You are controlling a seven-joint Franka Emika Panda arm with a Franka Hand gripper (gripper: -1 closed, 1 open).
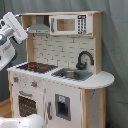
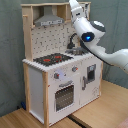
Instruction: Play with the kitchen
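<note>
In both exterior views the kitchen (image 1: 60,75) (image 2: 60,70) stands on the table (image 2: 100,110). In the first exterior view, the stovetop (image 1: 36,66) lies at the first exterior view's left of the sink (image 1: 72,74), the faucet (image 1: 84,59) behind the sink. The microwave (image 1: 70,24) sits above, the hood (image 1: 39,27) beside it over the stovetop. The oven door (image 1: 26,105) is below the stovetop. The arm (image 1: 10,37) is at the first exterior view's left edge.

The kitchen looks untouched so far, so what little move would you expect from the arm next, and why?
Probably a short descent toward the stovetop. In the second exterior view the arm hangs high beside the hood of the kitchen, touching nothing, and the burners lie bare below it. That is only a guess, since the task is open play.
</note>
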